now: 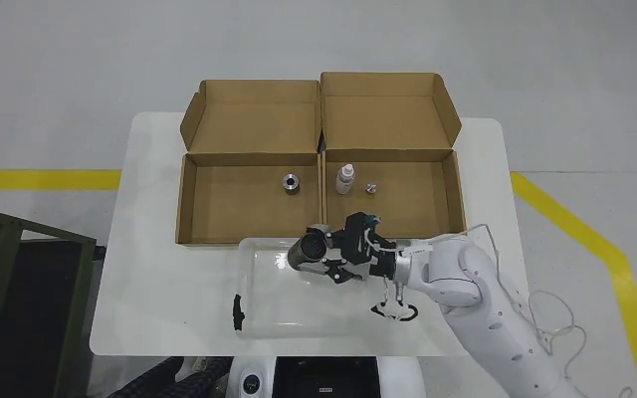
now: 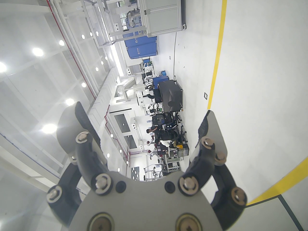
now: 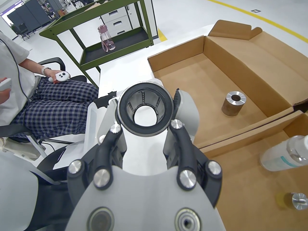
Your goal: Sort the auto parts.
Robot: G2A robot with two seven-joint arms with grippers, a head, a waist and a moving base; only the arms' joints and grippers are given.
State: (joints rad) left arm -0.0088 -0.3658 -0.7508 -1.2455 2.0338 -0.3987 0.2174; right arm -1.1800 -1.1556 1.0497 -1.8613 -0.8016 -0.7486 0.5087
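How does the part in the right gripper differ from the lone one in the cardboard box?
The bearing is clamped sideways in the right gripper; the bushing stands upright on the floor of the box. The bearing is thin-walled with a wide bore and a black end ring; the bushing is thick-walled and narrow-bored. Both are hollow metal cylinders.

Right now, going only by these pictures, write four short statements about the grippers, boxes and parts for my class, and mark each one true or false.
1. The right gripper is shut on a metal tube. True.
2. The left gripper holds a bottle. False: it is open with nothing between its fingers.
3. The left box holds one metal cylinder. True.
4. The bottle sits in the clear tray. False: it is in the right box.
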